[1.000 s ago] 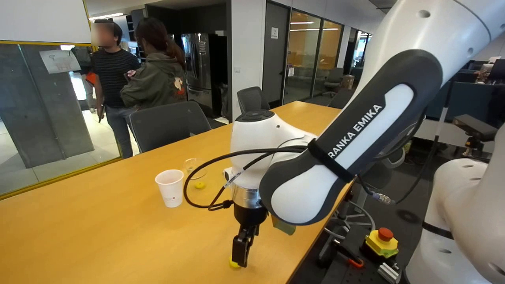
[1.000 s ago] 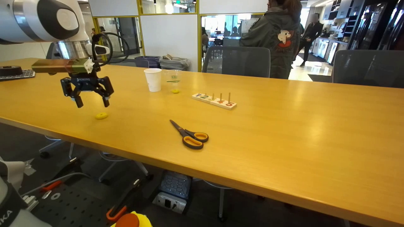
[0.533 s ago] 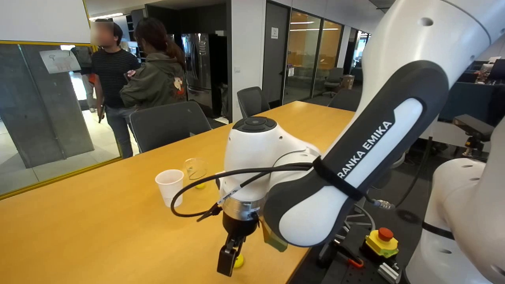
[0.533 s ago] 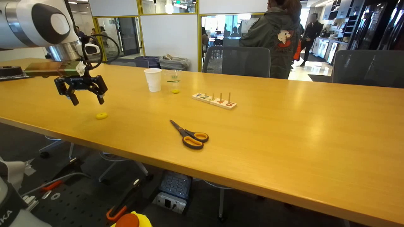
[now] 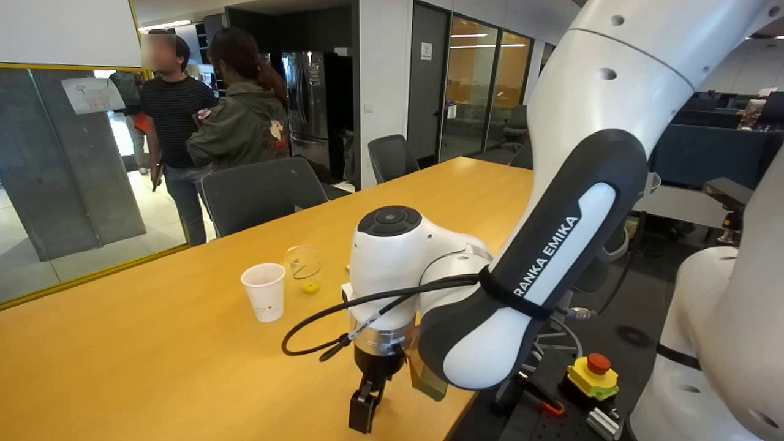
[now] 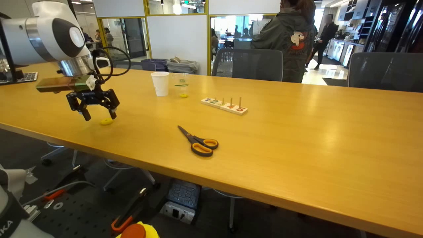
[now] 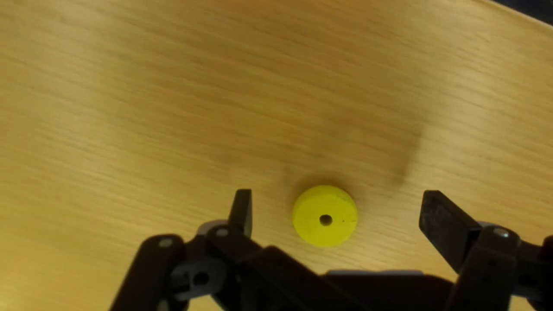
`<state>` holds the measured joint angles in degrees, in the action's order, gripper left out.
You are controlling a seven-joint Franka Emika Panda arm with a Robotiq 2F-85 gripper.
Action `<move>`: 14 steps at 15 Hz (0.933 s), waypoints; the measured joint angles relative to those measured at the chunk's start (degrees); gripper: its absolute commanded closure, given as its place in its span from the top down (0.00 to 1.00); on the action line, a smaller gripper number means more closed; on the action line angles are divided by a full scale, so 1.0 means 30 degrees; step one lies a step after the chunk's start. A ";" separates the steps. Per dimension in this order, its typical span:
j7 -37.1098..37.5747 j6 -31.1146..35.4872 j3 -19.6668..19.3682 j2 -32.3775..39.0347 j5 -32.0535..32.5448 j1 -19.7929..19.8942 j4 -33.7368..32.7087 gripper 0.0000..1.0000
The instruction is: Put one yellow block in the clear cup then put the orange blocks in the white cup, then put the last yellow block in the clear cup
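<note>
Grey chairs [image 6: 257,64] line the wood-grained table [image 6: 314,142], white panels [image 6: 178,39] behind.

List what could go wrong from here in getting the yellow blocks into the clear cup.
1. The gripper stands open over a low, round yellow block; closing a little too high might let it slip out.
2. In both exterior views the other yellow block lies close to the clear cup, so reaching for it could knock that cup.
3. The white cup stands near the clear cup, so the wide-set jaws might bump it on the way.
</note>
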<state>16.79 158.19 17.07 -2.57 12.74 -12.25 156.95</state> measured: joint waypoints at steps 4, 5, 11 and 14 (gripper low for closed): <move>0.0209 0.0214 -0.0063 0.0536 0.0128 0.0195 -0.0156 1.00; 0.0242 0.0330 -0.0086 0.0626 0.0128 0.0224 -0.0171 1.00; 0.0283 0.1072 -0.0359 0.1042 0.0119 0.0381 -0.0191 1.00; 0.0283 0.1154 -0.0436 0.1269 0.0025 0.0418 -0.0240 1.00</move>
<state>17.64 161.65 15.76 1.24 12.81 -11.00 156.23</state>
